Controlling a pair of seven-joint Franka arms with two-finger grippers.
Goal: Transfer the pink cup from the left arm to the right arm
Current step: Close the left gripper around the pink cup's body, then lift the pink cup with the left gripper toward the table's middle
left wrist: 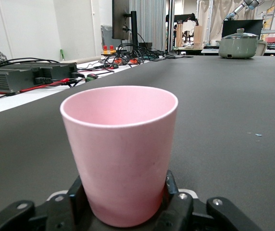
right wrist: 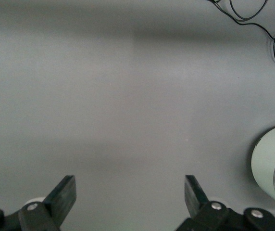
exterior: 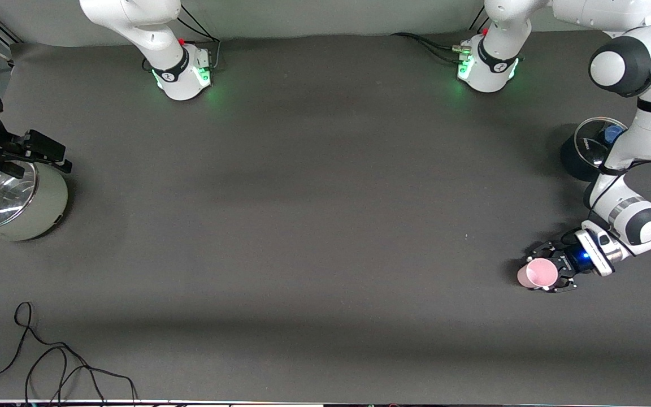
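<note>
Pink cup (exterior: 541,273) upright on the counter (exterior: 314,226) at the left arm's end, clamped low on its wall by the left end effector (exterior: 548,270). Likely light, smooth, slippery plastic; leave the rim band free. Right end effector (right wrist: 130,192) waits wide apart over the green pot (exterior: 20,203).

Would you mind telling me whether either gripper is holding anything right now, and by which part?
The left gripper is shut on the pink cup, clasping its lower body near the base. The right gripper is open and holds nothing.
</note>
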